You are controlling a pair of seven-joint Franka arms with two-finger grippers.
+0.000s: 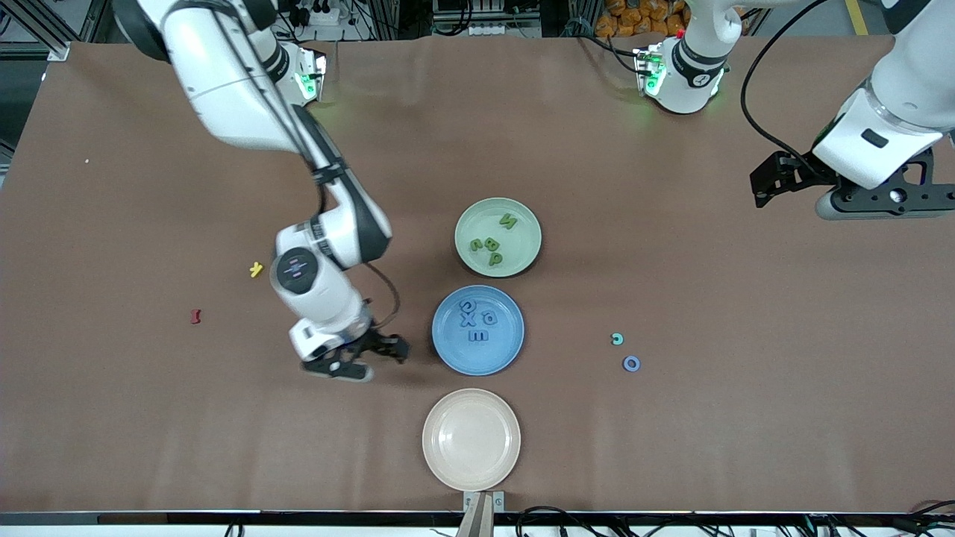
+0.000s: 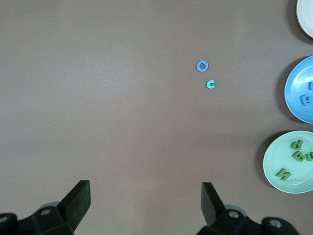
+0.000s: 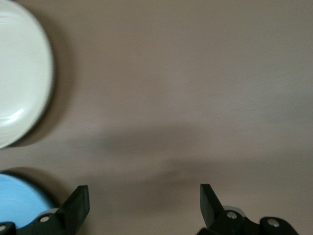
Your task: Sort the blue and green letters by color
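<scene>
Most of the sorting looks done from where I stand. The green plate (image 1: 498, 236) holds four olive green letters (image 1: 492, 242), an N (image 1: 507, 221) among them, and the blue plate (image 1: 478, 330), just nearer the front camera, holds four blue letters (image 1: 475, 322), including an X (image 1: 468, 321) and an E (image 1: 478, 337). The cream plate (image 1: 471, 438), nearest the camera, has nothing in it.

What may be left sits toward the left arm's end of the table: a small blue ring-shaped O (image 1: 631, 363) and, just beside it, a teal C (image 1: 617, 339), both lying loose on the brown table (image 1: 671, 447). I'd judge the O belongs on the blue plate; the C could go either way by its colour.

A yellow letter (image 1: 256, 269) and a dark red letter (image 1: 196, 316) lie toward the right arm's end and seem outside the job.

The right gripper (image 1: 357, 359) hangs low over the table beside the blue plate, fingers apart and holding nothing. The left gripper (image 1: 776, 179) waits up high at its own end, fingers also spread wide and empty, with the O and C in its wrist view.
</scene>
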